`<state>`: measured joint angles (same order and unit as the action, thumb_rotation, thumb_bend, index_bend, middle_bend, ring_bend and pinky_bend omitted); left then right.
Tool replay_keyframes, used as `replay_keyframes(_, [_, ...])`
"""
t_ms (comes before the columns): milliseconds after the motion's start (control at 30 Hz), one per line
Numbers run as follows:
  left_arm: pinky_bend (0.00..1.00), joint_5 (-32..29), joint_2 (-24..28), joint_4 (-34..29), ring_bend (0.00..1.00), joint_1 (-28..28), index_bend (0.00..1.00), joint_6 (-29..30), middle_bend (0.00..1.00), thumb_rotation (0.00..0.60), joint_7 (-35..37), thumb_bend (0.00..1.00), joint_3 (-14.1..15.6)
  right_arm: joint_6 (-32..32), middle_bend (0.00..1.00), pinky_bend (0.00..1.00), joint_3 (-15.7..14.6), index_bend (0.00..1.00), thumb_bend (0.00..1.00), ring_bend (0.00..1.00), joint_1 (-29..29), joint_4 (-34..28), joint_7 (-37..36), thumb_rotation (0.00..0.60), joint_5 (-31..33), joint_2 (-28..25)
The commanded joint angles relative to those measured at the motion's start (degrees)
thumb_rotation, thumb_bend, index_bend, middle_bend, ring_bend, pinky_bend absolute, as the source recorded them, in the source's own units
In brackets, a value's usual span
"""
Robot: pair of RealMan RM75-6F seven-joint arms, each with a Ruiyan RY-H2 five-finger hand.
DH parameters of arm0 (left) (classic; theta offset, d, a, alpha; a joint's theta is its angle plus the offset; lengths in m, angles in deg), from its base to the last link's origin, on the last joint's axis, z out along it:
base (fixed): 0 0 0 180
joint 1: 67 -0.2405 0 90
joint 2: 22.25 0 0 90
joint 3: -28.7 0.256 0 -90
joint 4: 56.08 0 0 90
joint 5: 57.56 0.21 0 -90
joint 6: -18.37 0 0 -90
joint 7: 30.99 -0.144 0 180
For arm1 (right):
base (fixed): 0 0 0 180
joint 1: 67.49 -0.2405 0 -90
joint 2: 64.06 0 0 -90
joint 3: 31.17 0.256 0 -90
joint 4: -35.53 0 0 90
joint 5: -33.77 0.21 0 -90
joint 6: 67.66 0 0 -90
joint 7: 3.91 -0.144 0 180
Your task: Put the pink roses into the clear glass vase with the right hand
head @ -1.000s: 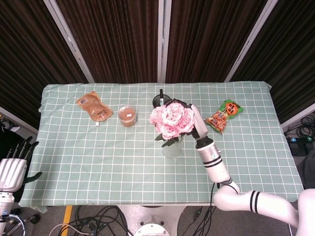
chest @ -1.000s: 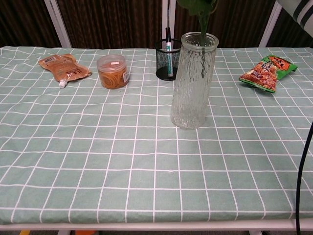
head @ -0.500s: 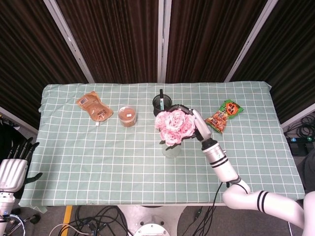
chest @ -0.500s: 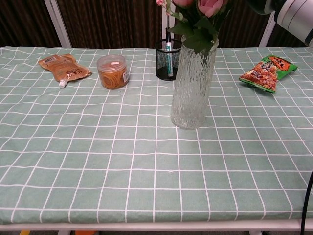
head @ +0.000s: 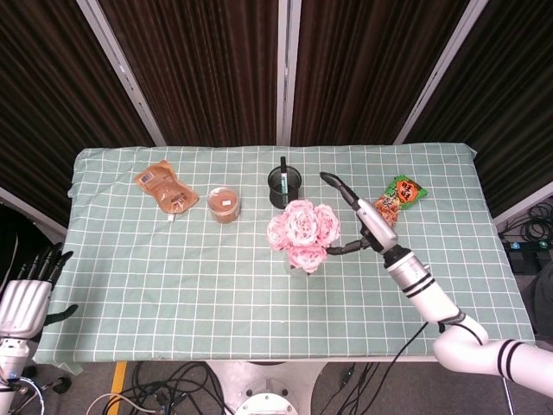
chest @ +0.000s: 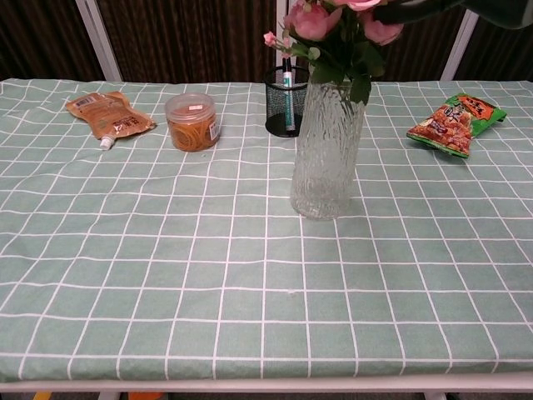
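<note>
The pink roses (head: 302, 232) stand in the clear glass vase (chest: 326, 142) at the table's middle, blooms and green leaves (chest: 333, 29) spilling over its rim. From above, only a bit of the vase (head: 298, 264) shows below the flowers. My right hand (head: 363, 223) hovers just right of the bouquet with its fingers spread and nothing in it; one dark fingertip (head: 335, 252) points toward the blooms. In the chest view that hand is only a dark shape (chest: 433, 8) at the top edge. My left hand (head: 28, 292) hangs off the table's left side, fingers straight and apart.
A black mesh pen cup (head: 282, 186) stands right behind the vase. A jar of orange bands (head: 224, 204) and a brown pouch (head: 164, 186) lie at the back left. A red and green snack bag (head: 397, 197) lies at the back right, close to my right arm.
The roses dropped lower into the vase. My right hand let go of them, spread its fingers and drew back to the right. The left hand stayed put.
</note>
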<state>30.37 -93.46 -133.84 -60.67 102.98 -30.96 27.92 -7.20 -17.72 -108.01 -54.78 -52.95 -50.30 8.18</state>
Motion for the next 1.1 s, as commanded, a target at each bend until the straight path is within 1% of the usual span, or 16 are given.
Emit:
replay_keyframes(33, [0.12, 0.16, 0.02, -0.21, 0.0, 0.09, 0.11, -0.01, 0.0, 0.6, -0.29, 0.0, 0.01, -1.16, 0.0, 0.0, -2.63, 0.0, 0.0, 0.0, 2.38, -2.01, 3.74, 0.6, -0.57, -5.97])
replay_keyframes(133, [0.12, 0.36, 0.12, -0.69, 0.0, 0.22, 0.11, 0.07, 0.0, 0.6, -0.88, 0.0, -0.03, -0.37, 0.0, 0.0, -4.51, 0.0, 0.0, 0.0, 4.32, -2.17, 9.33, 0.6, -1.17, -8.98])
replay_keyframes(233, [0.12, 0.5, 0.19, -1.35, 0.0, 0.44, 0.11, 0.0, 0.0, 0.6, -1.57, 0.0, -0.13, 1.34, 0.0, 0.0, -7.08, 0.0, 0.0, 0.0, 6.97, -1.15, 19.31, 0.6, -1.89, -10.97])
replay_keyframes(267, [0.12, 0.56, 0.21, -1.6, 0.0, 0.53, 0.11, -0.08, 0.0, 0.6, -1.91, 0.0, -0.12, 3.18, 0.0, 0.0, -7.85, 0.0, 0.0, 0.0, 8.48, -0.32, 23.68, 0.6, -1.91, -10.74])
replay_keyframes(300, [0.12, 0.61, 0.23, -1.8, 0.0, 0.6, 0.11, -0.19, 0.0, 0.6, -2.2, 0.0, -0.09, 4.62, 0.0, 0.0, -8.39, 0.0, 0.0, 0.0, 9.69, 0.23, 26.45, 0.6, -1.83, -10.41])
replay_keyframes(433, [0.12, 0.95, 0.35, -2.87, 0.0, 0.83, 0.11, -0.27, 0.0, 0.6, -3.59, 0.0, -0.02, 11.23, 0.0, 0.0, -9.92, 0.0, 0.0, 0.0, 15.03, 2.51, 33.82, 0.6, -1.01, -8.66])
replay_keyframes(567, [0.12, 1.05, 0.46, -3.83, 0.0, 1.11, 0.11, -0.36, 0.0, 0.6, -4.55, 0.0, -0.16, 17.75, 0.0, 0.0, -10.96, 0.0, 0.0, 0.0, 20.44, 6.17, 43.05, 0.6, 0.52, -6.51])
replay_keyframes(667, [0.12, 1.43, 0.66, -4.49, 0.0, 1.3, 0.11, -0.33, 0.0, 0.6, -4.55, 0.0, -0.11, 20.52, 0.0, 0.0, -11.79, 0.0, 0.0, 0.0, 23.84, 7.07, 49.61, 0.6, 2.44, -5.63])
replay_keyframes(767, [0.12, 1.72, 0.99, -5.33, 0.0, 1.43, 0.11, -0.2, 0.0, 0.6, -3.95, 0.0, -0.14, 23.73, 0.0, 0.0, -12.67, 0.0, 0.0, 0.0, 26.7, 8.87, 52.52, 0.6, 2.09, -4.32])
replay_keyframes(833, [0.12, 1.96, 1.2, -5.67, 0.0, 1.51, 0.11, 0.12, 0.0, 0.6, -3.69, 0.0, -0.28, 25.29, 0.0, 0.0, -13.34, 0.0, 0.0, 0.0, 28.27, 10.19, 52.76, 0.6, 1.46, -3.48])
replay_keyframes(933, [0.12, 2.34, 1.35, -5.73, 0.0, 1.57, 0.11, 0.69, 0.0, 0.6, -3.58, 0.0, -0.45, 27.04, 0.0, 0.0, -14.28, 0.0, 0.0, 0.0, 30.69, 11.56, 51.53, 0.6, 0.93, -2.46])
replay_keyframes(1100, [0.12, 2.6, 1.17, -5.48, 0.0, 1.46, 0.11, 1.51, 0.0, 0.6, -3.25, 0.0, -0.64, 26.96, 0.0, 0.0, -16.03, 0.0, 0.0, 0.0, 33.34, 11.59, 48.8, 0.6, 0.09, -2.63])
